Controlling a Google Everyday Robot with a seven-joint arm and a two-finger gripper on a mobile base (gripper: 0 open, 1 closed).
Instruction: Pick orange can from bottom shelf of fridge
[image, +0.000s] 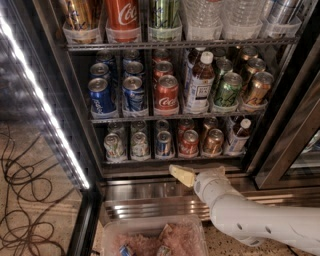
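Can: orange can (213, 141) likely rigid, slick, light (dents if squeezed) | hold mid-wall | gripper (181, 175) at its 7 o'clock, opening unreadable

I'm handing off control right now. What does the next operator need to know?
Gripper: outside the fridge, low, just below the front rail of the bottom shelf. It touches no can.
Orange can: upright in the front row of the bottom shelf, between the red can and a small bottle. It sits above and to the right of the gripper.
Done: the door is open and the arm is at the shelf front.
Left: raise the gripper over the rail, shift it right to the orange can, grasp it and draw it out.
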